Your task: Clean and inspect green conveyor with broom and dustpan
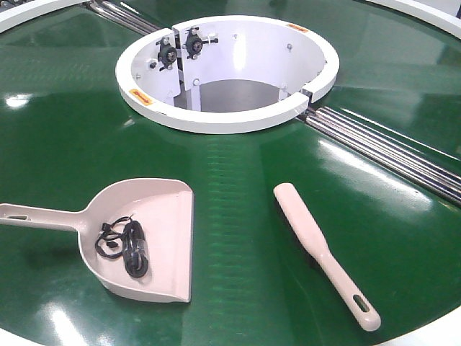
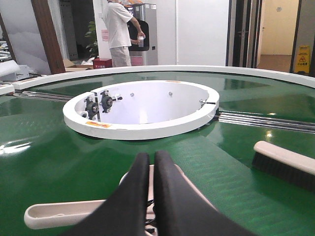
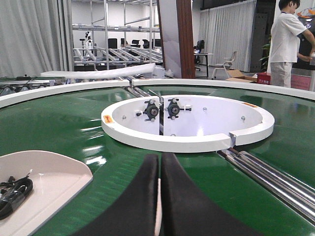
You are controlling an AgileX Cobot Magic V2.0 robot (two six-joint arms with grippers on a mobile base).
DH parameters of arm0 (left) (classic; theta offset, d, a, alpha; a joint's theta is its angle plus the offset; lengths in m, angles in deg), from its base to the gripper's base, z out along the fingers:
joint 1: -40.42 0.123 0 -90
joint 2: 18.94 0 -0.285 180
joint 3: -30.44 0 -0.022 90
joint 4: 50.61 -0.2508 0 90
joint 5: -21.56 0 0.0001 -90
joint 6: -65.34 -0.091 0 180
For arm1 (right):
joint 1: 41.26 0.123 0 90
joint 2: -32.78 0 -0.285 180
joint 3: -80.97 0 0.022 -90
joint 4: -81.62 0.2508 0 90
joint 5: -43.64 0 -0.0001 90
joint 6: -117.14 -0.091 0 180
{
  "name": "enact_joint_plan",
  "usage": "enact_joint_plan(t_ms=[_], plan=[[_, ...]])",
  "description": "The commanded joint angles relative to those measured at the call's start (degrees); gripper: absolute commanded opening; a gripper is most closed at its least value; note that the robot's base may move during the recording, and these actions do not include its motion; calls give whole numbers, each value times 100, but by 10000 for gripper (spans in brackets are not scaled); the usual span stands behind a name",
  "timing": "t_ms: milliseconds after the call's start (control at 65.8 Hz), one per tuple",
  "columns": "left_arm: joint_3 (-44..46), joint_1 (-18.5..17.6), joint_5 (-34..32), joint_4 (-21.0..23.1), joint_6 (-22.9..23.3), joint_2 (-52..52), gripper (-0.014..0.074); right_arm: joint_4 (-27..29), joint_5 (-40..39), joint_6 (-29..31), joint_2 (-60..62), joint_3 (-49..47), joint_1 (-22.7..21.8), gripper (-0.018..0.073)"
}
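Left wrist view, left gripper fingers pressed together hiding dustpan, broom cropped, right gripper likewise closed, empty.

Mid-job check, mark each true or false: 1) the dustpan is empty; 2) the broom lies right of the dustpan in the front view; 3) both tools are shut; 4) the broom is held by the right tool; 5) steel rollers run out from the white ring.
1) False. A black bundled cable lies in the dustpan.
2) True. The broom lies on the green conveyor, right of the dustpan.
3) True. The left tool and right tool show fingers pressed together.
4) False. The broom lies free on the belt.
5) True. Steel rollers extend from the white ring.
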Motion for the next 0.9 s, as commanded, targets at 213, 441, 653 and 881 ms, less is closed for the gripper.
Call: enact_joint_plan(t_ms=[213, 441, 653, 881], plan=[[137, -27, -442, 80, 48, 61, -7, 4, -458, 12, -107, -156, -36, -9], [-621, -23, -895, -429, 203, 42, -7, 4, -458, 12, -107, -156, -36, -9], [-1417, 168, -1984, -414, 355, 42, -7, 4, -458, 12, -107, -156, -36, -9], [-1422, 955, -2081, -588, 699, 42, -6, 4, -458, 12, -107, -156, -36, -9]])
